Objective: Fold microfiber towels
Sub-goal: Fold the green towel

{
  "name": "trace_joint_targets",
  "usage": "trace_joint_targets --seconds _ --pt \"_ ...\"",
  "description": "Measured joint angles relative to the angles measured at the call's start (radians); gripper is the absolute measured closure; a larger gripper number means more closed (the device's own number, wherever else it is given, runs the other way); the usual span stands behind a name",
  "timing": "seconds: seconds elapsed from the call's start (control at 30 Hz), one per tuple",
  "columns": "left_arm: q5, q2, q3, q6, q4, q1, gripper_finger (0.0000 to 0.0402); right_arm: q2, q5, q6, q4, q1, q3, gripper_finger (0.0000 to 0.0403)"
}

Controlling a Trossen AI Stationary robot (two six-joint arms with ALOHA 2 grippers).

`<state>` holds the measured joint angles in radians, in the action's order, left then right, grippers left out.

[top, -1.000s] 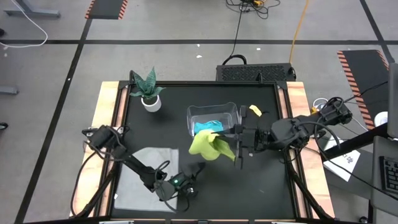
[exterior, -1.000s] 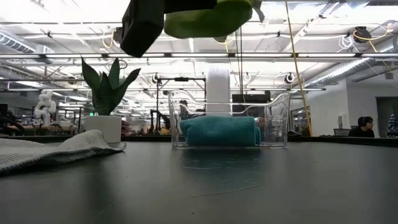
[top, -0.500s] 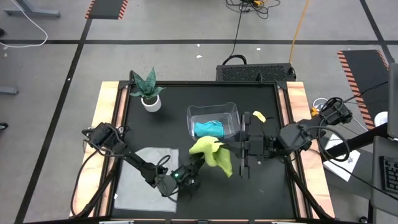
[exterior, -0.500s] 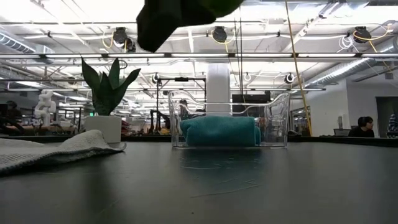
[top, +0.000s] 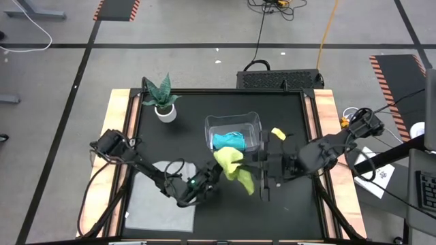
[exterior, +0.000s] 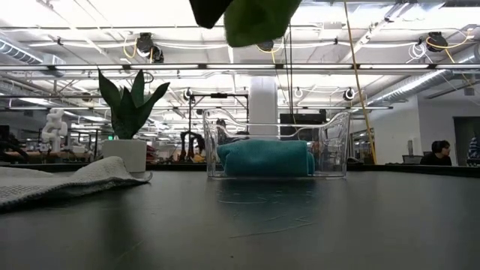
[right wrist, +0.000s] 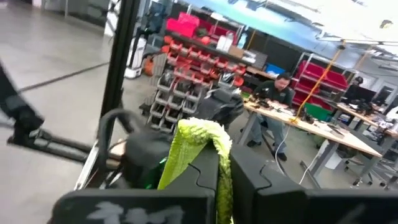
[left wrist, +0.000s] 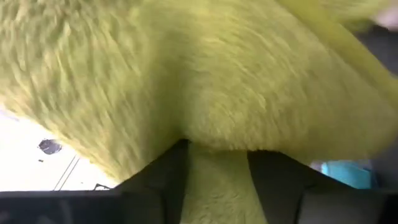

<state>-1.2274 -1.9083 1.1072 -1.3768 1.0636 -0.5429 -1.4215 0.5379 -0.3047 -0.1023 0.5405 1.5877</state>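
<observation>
The yellow-green towel (top: 235, 168) was held in the air above the worktop (top: 293, 122), in front of the clear bin (top: 235, 131). It was gripped by both the left pincer (top: 216, 168) and the right pincer (top: 259, 165). The teal towel (exterior: 265, 158) lay inside the bin, and the grey towel (top: 151, 197) lay spread at the worktop's front left.

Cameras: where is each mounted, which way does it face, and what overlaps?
High: overhead, straight down; both arms, right tool, yellow-green towel.
Low: table height, level toward the room; clear bin with teal towel.
Left wrist: left tool shut on the yellow-green towel.
Right wrist: forward into the room, same towel pinched.
Shared: all four show that towel.
</observation>
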Motion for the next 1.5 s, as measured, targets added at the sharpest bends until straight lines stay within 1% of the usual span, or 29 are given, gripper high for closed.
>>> trace_joint_targets --seconds 0.1,0.23,0.33,0.5,0.57,0.7,0.77,0.83,0.97,1.03,1.17,1.3,1.4,1.47,1.5 --pt "0.006 0.043 -0.01 -0.001 -0.006 -0.003 0.0274 -0.021 -0.004 -0.009 -0.024 0.009 0.0 0.0392" --pt "0.022 0.124 -0.032 -0.012 0.008 -0.039 0.031 -0.041 -0.003 -0.019 -0.104 0.026 0.0 0.0392" --pt "0.027 0.196 -0.06 -0.002 0.012 -0.062 0.0329 -0.051 -0.003 -0.012 -0.169 0.04 -0.008 0.0392" --pt "0.026 0.333 -0.144 0.019 0.008 -0.08 0.035 -0.051 0.002 -0.032 -0.176 0.069 -0.091 0.0392" --pt "0.02 0.393 -0.185 0.048 0.013 -0.08 0.0355 -0.051 0.033 -0.031 -0.182 0.078 -0.127 0.0392" --pt "-0.007 0.49 -0.272 0.149 0.009 -0.072 0.0359 -0.047 0.194 -0.022 -0.195 0.09 -0.196 0.0393" --pt "-0.011 0.524 -0.305 0.194 0.009 -0.072 0.0359 -0.046 0.251 -0.031 -0.194 0.09 -0.218 0.0397" --pt "-0.007 0.547 -0.328 0.238 0.005 -0.071 0.0359 -0.044 0.271 -0.034 -0.191 0.089 -0.227 0.04" --pt "-0.028 0.553 -0.347 0.326 -0.037 -0.07 0.036 -0.04 0.271 -0.025 -0.155 0.071 -0.228 0.0399" --pt "-0.01 0.554 -0.348 0.387 -0.108 -0.073 0.036 -0.04 0.271 -0.029 -0.147 0.066 -0.228 0.0399" --pt "0.101 0.551 -0.348 0.532 -0.279 -0.075 0.036 -0.04 0.27 -0.042 -0.134 0.057 -0.228 0.0399" --pt "0.216 0.552 -0.348 0.788 -0.337 -0.066 0.036 -0.04 0.269 -0.041 -0.122 0.029 -0.228 0.0399" --pt "0.235 0.553 -0.348 0.984 -0.385 -0.044 0.036 -0.04 0.269 -0.068 -0.077 0.008 -0.227 0.0399" --pt "0.25 0.553 -0.348 1.078 -0.45 -0.023 0.036 -0.04 0.254 -0.099 -0.043 -0.005 -0.227 0.0399" --pt "0.278 0.553 -0.348 1.115 -0.485 -0.011 0.0359 -0.04 0.234 -0.109 -0.032 -0.011 -0.227 0.0399"
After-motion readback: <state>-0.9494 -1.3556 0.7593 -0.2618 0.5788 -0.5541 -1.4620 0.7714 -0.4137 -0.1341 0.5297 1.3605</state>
